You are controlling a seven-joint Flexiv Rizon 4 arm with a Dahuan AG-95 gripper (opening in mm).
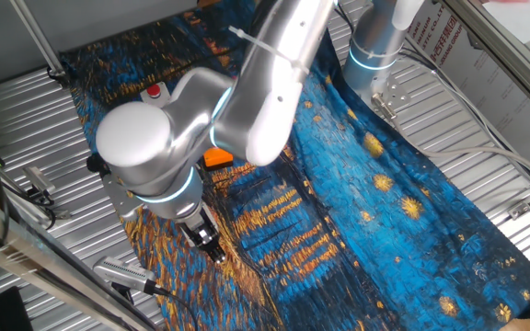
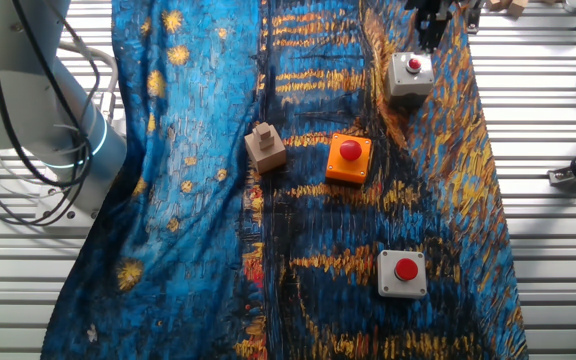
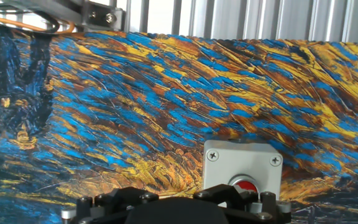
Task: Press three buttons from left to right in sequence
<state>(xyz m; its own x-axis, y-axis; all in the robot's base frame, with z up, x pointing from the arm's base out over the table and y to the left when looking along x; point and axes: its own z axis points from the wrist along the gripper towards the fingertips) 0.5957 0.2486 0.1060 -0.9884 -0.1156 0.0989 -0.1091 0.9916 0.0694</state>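
Three buttons stand in a row on the painted cloth in the other fixed view. They are a grey box with a red button (image 2: 411, 75), an orange one (image 2: 349, 158) and a second grey one (image 2: 403, 273). My gripper (image 2: 432, 22) hangs just beyond the first grey box, near the cloth's edge. It also shows in one fixed view (image 1: 210, 244). In the hand view that grey box (image 3: 243, 163) lies just ahead and to the right, and my gripper's dark body hides part of its red cap (image 3: 246, 184). One fixed view shows the fingertips clearly.
A tan wooden block (image 2: 265, 147) stands left of the orange button. In one fixed view the arm (image 1: 247, 101) hides most of the orange button (image 1: 217, 158), and the far grey button (image 1: 155, 90) shows. Ribbed metal table (image 2: 548, 230) surrounds the cloth.
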